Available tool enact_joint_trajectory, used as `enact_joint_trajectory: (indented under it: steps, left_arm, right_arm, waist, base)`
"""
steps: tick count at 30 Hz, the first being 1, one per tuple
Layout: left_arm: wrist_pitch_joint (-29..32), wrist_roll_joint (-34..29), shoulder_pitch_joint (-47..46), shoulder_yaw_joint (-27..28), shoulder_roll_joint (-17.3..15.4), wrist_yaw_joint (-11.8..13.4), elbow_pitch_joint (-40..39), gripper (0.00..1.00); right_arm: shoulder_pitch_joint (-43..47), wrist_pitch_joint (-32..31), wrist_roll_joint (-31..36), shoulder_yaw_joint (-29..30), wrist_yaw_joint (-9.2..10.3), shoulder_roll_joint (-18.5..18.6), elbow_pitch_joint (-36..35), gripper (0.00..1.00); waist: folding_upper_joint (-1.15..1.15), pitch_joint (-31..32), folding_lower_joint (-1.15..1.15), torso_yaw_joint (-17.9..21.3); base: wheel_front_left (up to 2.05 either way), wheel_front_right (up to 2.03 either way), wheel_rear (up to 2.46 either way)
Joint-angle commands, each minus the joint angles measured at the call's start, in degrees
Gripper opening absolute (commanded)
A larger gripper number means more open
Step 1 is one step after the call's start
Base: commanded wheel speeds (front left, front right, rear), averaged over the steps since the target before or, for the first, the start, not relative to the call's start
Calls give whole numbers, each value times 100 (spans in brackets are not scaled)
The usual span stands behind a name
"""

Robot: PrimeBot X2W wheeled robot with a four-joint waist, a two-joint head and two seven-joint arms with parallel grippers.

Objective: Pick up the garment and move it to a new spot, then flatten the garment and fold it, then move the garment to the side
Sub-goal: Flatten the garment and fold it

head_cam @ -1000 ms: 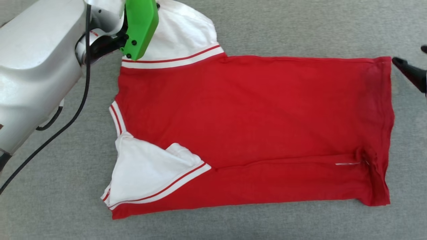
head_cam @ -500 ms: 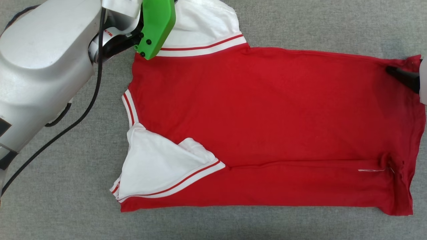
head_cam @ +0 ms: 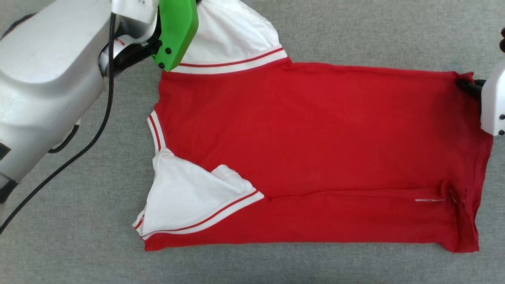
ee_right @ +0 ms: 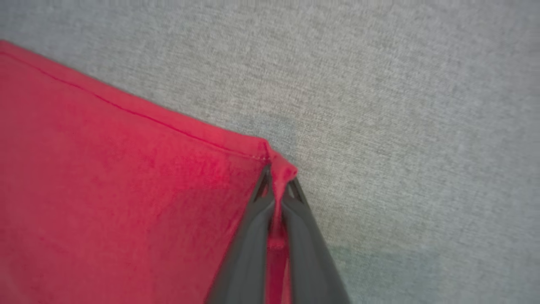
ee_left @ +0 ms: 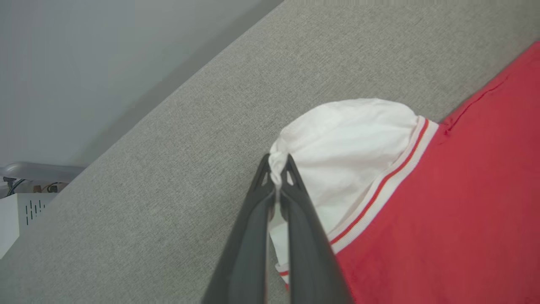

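Here the garment (head_cam: 315,150) is lying spread across the middle of the head view on the grey surface (head_cam: 355,31). The left gripper (ee_left: 278,169) is pinching its white sleeve (ee_left: 350,139) at the upper left; the right gripper (ee_right: 278,181) is clamping its red hem corner (ee_right: 282,169) at the upper right. Folding is, I judge, going on, and the next move is calling for both arms to carry the far edge over onto the near half together. The wrist views are showing cloth bunched between closed fingers (ee_left: 303,219), though the green wrist housing (head_cam: 175,31) is hiding the left pair in the head view.
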State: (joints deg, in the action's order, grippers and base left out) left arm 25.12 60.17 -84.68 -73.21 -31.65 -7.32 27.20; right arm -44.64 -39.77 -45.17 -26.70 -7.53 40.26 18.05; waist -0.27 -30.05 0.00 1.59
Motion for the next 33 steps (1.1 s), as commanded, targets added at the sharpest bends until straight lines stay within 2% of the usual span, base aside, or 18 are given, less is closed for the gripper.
enact_joint_trajectory:
  steps: [1, 9, 17, 26, 33]
  left_arm:
    - [-87, 67, 125, -2, -35, -16, 9, 0]
    - [-406, 101, 688, -9, -155, -16, -136, 0]
    - [-739, 19, 1518, -12, -478, 15, -526, 0]
    - [-1030, 68, 2664, -13, -823, 392, -1205, 0]
    - [-1189, 117, 3632, -14, -1062, 686, -1611, 0]
  right_arm:
    - [133, 187, -12, -65, 4, -22, 48, 0]
    - [552, 1070, -37, -192, 4, 180, -133, 0]
    - [1253, 1701, -43, -165, 4, 376, -357, 0]
    - [2290, 2096, 30, 26, 4, 409, -717, 0]
    - [3241, 2141, 55, 315, 4, 322, -1023, 0]
  waist:
    - [27, 242, 0, 1]
    - [27, 906, 0, -66]
    - [27, 1397, 0, -157]
    - [27, 1772, 0, -231]
    - [27, 1838, 0, -235]
  base:
    - [0, 0, 0]
    - [0, 0, 0]
    - [0, 0, 0]
    - [0, 0, 0]
    - [0, 0, 0]
